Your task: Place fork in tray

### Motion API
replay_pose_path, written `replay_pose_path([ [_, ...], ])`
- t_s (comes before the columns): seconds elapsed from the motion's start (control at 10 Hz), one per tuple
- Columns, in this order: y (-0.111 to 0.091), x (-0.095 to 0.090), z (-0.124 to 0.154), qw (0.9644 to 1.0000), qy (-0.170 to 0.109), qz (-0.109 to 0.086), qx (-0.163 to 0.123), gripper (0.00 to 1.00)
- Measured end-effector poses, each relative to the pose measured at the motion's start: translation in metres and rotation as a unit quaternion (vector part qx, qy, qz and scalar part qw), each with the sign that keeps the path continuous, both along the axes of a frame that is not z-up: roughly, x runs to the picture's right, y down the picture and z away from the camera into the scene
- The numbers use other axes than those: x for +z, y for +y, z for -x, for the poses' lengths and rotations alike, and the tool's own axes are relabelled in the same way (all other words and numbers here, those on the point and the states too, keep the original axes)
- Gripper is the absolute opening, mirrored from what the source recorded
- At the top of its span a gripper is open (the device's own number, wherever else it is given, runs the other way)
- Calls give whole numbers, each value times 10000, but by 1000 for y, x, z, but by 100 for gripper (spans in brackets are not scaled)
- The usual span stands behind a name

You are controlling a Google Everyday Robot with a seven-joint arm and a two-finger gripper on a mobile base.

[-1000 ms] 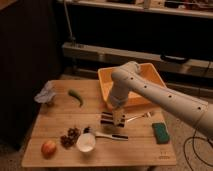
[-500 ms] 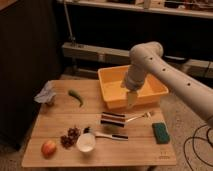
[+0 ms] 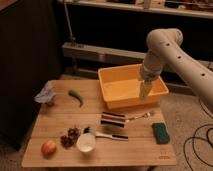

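Observation:
The silver fork (image 3: 141, 116) lies on the wooden table (image 3: 55, 125), just in front of the tray and to the right of a dark striped block (image 3: 113, 120). The orange-yellow tray (image 3: 111, 76) stands at the back right of the table. My gripper (image 3: 145, 89) hangs from the pale arm (image 3: 172, 50) over the right side of the tray, pointing down from well above its walls. It is well above and behind the fork, not touching it.
On the table lie a dark-handled utensil with a pale head (image 3: 106, 134), a white bowl (image 3: 86, 143), a green sponge (image 3: 160, 132), grapes (image 3: 70, 137), an apple (image 3: 48, 148), a green pepper (image 3: 76, 96) and a grey-blue cloth (image 3: 46, 94). Cables (image 3: 197, 145) lie on the floor at right.
The gripper has risen from the table near the striped block and swung back and right, over the tray. The fork has stayed on the table.

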State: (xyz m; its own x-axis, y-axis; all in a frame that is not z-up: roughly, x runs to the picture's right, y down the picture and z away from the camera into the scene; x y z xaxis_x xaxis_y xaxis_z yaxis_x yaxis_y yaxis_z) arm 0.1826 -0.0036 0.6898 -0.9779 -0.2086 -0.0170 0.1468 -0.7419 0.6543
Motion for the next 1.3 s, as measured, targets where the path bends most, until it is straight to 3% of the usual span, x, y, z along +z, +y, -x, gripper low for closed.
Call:
replay_pose_path([
  [0.5, 0, 1, 1, 10000, 8, 14, -4, 74],
  [0.6, 2, 2, -1, 9999, 68, 95, 50, 74],
  [0.9, 16, 2, -24, 9969, 357, 414, 571, 74],
  [1.2, 29, -2, -50, 9870, 710, 785, 1206, 74],
  [1.3, 36, -3, -61, 9807, 856, 968, 1470, 74],
])
